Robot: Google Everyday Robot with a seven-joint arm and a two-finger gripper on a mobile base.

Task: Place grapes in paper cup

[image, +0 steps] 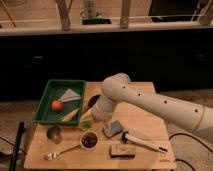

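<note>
The paper cup (89, 140) stands near the front of the wooden table (145, 117), with thin white walls. The grapes (90, 139) show as a dark reddish cluster inside it. My gripper (86, 120) hangs at the end of the white arm (150, 102), just above and behind the cup, close to the tray's right front corner. It is apart from the grapes.
A green tray (46, 100) at the left holds an orange-red fruit (57, 105), a grey wedge and a yellow piece. A grey metal bowl (54, 133), a spoon (60, 151), a grey cloth (113, 129), a tan block (122, 150) and a white-handled brush (144, 142) lie around the cup.
</note>
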